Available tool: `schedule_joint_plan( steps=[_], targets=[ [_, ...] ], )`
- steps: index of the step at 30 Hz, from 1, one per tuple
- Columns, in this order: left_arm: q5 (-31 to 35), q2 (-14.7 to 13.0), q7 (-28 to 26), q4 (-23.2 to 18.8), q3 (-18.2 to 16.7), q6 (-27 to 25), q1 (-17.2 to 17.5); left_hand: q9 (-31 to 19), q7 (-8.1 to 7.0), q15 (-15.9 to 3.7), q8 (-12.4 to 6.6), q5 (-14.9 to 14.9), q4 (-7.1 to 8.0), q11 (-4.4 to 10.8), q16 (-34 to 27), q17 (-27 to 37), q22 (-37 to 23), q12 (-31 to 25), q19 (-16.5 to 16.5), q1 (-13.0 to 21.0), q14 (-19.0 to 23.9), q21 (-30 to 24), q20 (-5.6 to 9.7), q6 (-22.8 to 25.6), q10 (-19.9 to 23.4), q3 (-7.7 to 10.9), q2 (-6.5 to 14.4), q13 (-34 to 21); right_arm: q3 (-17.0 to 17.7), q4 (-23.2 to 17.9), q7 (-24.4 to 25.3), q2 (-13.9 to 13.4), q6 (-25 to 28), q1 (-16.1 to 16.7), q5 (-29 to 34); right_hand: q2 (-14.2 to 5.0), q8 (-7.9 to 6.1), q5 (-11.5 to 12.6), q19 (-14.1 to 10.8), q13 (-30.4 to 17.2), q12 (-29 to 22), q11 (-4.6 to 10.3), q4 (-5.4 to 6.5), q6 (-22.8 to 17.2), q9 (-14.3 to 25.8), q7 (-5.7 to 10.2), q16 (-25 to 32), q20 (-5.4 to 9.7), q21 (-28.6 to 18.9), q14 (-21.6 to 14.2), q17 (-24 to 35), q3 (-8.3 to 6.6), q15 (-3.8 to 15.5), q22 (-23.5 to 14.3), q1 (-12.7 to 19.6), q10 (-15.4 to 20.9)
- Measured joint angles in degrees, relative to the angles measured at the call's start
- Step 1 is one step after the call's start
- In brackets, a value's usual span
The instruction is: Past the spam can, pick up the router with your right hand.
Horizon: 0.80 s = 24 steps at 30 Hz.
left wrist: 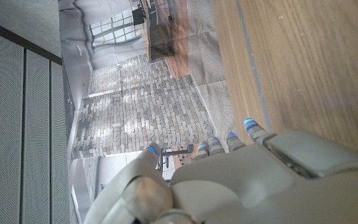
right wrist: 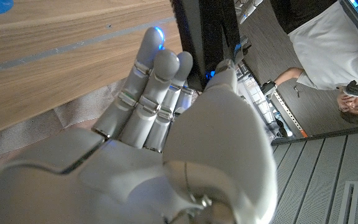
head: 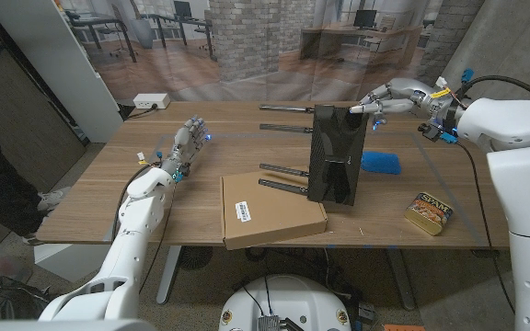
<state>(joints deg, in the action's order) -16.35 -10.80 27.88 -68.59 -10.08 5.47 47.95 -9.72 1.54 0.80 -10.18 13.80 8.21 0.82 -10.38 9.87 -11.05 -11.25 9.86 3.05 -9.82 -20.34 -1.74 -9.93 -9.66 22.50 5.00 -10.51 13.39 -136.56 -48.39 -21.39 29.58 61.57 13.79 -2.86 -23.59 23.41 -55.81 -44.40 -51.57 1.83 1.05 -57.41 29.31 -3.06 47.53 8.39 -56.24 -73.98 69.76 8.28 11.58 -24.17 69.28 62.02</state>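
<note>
The black router hangs upright over the middle of the table, its antennas sticking out toward the left. My right hand is at the router's top far corner, fingers partly closed on its edge, gripping it. In the right wrist view the fingertips lie along one side of the router's dark edge and the thumb is by the other. The spam can lies near the front right of the table, below and nearer than this hand. My left hand stands at the left with straight fingers, holding nothing.
A flat cardboard box lies in front of the router at the table's near edge. A blue object sits just right of the router. A white power strip is on the table at the far left corner. A person appears in the right wrist view.
</note>
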Motion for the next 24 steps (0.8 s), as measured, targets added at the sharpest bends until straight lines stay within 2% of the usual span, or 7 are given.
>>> schedule_joint_plan(
  steps=[8,21,24],
  targets=[
    [-0.12,-0.69,0.81,0.01,-0.65,-0.19,0.17,0.00,0.00,0.00,0.00,0.00,0.00,0.00,0.00,0.00,0.00,0.00,0.00,0.00,0.00,0.22,0.00,0.00,0.00,0.00,0.00,0.00,-0.10,-0.75,0.87,0.90,0.52,0.15,0.69,0.00,0.04,-0.01,0.00,0.06,0.01,0.01,0.24,-0.23,0.01,0.08,0.00,0.00,-0.34,0.00,0.00,-0.23,0.00,0.27,0.00,0.00],
    [-0.16,-1.33,2.47,1.63,-1.26,-0.23,-0.44,0.00,0.00,0.00,0.00,0.00,0.00,0.00,0.00,0.00,0.00,0.00,0.00,0.00,0.00,0.22,0.00,0.00,0.00,0.00,0.00,0.00,-0.50,-1.60,1.87,1.97,1.53,-0.23,1.60,0.08,0.26,-0.06,0.40,-0.25,0.11,0.01,0.72,-0.23,0.27,0.08,0.01,-0.41,-1.43,0.00,0.00,0.25,0.00,0.80,0.09,0.01],
    [-0.16,-1.49,2.75,2.38,-1.38,-0.23,-0.80,0.00,0.00,0.00,0.00,0.00,0.00,0.00,0.00,0.01,0.00,0.00,0.00,0.00,0.00,0.22,0.00,0.00,0.00,0.00,0.00,0.00,-0.59,-1.78,2.12,2.13,1.92,-0.30,1.87,-0.17,0.47,-0.38,0.61,-0.49,0.11,0.02,0.80,-0.23,0.36,0.08,0.13,-0.20,-1.44,0.00,0.01,0.33,0.00,0.88,1.37,0.01]
  ],
)
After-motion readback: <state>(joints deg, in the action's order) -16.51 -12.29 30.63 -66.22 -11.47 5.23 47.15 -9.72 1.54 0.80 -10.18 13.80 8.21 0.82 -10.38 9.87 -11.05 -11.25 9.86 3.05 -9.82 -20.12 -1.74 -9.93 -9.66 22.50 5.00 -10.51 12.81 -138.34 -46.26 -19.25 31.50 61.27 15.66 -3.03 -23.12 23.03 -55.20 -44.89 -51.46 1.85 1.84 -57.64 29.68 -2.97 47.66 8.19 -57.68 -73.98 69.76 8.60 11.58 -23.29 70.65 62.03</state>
